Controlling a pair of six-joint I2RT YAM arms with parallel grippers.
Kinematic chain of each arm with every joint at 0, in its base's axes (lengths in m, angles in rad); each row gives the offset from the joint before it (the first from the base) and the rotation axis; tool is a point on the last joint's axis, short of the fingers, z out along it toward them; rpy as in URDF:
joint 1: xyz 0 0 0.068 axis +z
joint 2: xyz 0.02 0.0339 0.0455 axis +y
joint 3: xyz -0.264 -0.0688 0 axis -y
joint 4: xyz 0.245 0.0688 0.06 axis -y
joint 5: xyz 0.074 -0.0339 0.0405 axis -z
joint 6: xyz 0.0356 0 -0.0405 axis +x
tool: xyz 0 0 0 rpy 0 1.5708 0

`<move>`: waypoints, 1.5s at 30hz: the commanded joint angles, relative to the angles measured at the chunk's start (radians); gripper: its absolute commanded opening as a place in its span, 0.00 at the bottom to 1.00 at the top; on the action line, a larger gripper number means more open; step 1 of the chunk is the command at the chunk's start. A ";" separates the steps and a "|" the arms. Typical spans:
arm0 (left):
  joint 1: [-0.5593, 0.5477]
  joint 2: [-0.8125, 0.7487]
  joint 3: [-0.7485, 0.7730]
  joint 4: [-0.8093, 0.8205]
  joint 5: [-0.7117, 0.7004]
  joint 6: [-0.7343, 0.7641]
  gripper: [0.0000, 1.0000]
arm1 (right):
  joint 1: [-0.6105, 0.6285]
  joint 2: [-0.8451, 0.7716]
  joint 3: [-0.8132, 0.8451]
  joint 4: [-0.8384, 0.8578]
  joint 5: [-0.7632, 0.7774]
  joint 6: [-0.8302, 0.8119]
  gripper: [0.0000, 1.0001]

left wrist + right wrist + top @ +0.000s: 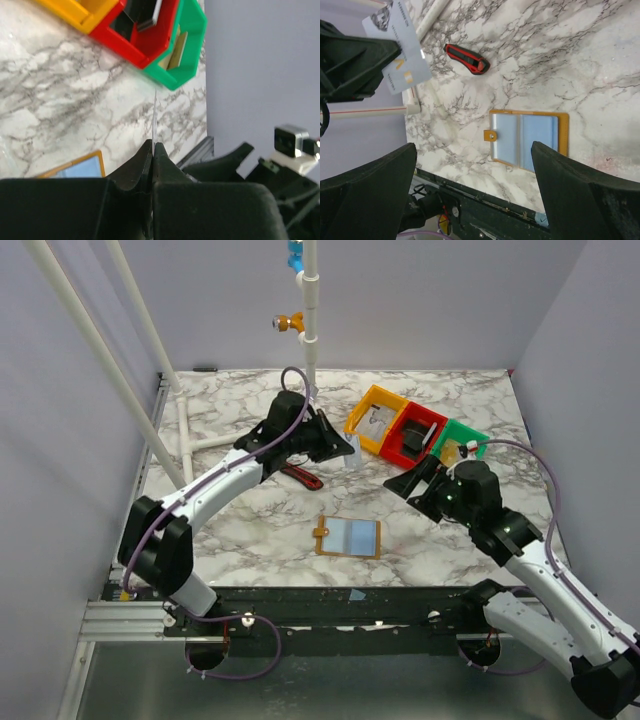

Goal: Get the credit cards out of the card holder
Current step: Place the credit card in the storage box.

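The mustard-brown card holder point(348, 537) lies open and flat on the marble table near the front edge, its pale blue lining point(527, 140) facing up. My left gripper point(347, 450) hovers behind it, near the bins, shut on one pale grey credit card point(400, 45). In the left wrist view this card point(155, 115) shows edge-on as a thin line rising from the closed fingertips point(150, 147). My right gripper point(474, 147) hangs wide open above the table's right side, holding nothing, with the card holder seen between its fingers. Whether other cards sit in the pockets is not discernible.
A red-and-black utility knife point(302, 476) lies under the left arm. Orange point(378, 392), red point(425, 415) and green point(470, 432) bins stand in a row at the back right, with dark items inside the red one. White pipes point(190, 440) run along the left side and back.
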 commanded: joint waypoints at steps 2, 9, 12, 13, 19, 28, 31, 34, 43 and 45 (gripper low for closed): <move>-0.005 0.127 0.120 0.061 -0.134 -0.043 0.00 | -0.002 -0.046 0.057 -0.137 0.112 -0.029 1.00; -0.005 0.323 0.270 0.142 -0.175 -0.108 0.00 | -0.001 -0.132 0.123 -0.246 0.189 -0.049 1.00; -0.006 0.409 0.353 0.148 -0.171 -0.141 0.00 | -0.002 -0.155 0.138 -0.274 0.192 -0.050 1.00; -0.005 0.432 0.375 0.148 -0.169 -0.155 0.00 | -0.002 -0.162 0.144 -0.286 0.195 -0.051 1.00; -0.005 0.546 0.466 0.207 -0.192 -0.235 0.00 | -0.002 -0.184 0.181 -0.346 0.211 -0.071 1.00; -0.006 0.676 0.546 0.266 -0.254 -0.331 0.00 | -0.002 -0.209 0.173 -0.358 0.186 -0.070 1.00; -0.005 0.708 0.564 0.287 -0.272 -0.355 0.00 | -0.002 -0.214 0.168 -0.360 0.178 -0.070 1.00; -0.006 0.738 0.582 0.300 -0.291 -0.380 0.00 | -0.002 -0.216 0.168 -0.361 0.175 -0.072 1.00; -0.001 0.772 0.545 0.378 -0.334 -0.452 0.00 | -0.002 -0.213 0.161 -0.364 0.161 -0.076 1.00; -0.004 0.763 0.507 0.414 -0.356 -0.478 0.00 | -0.002 -0.212 0.156 -0.358 0.155 -0.076 1.00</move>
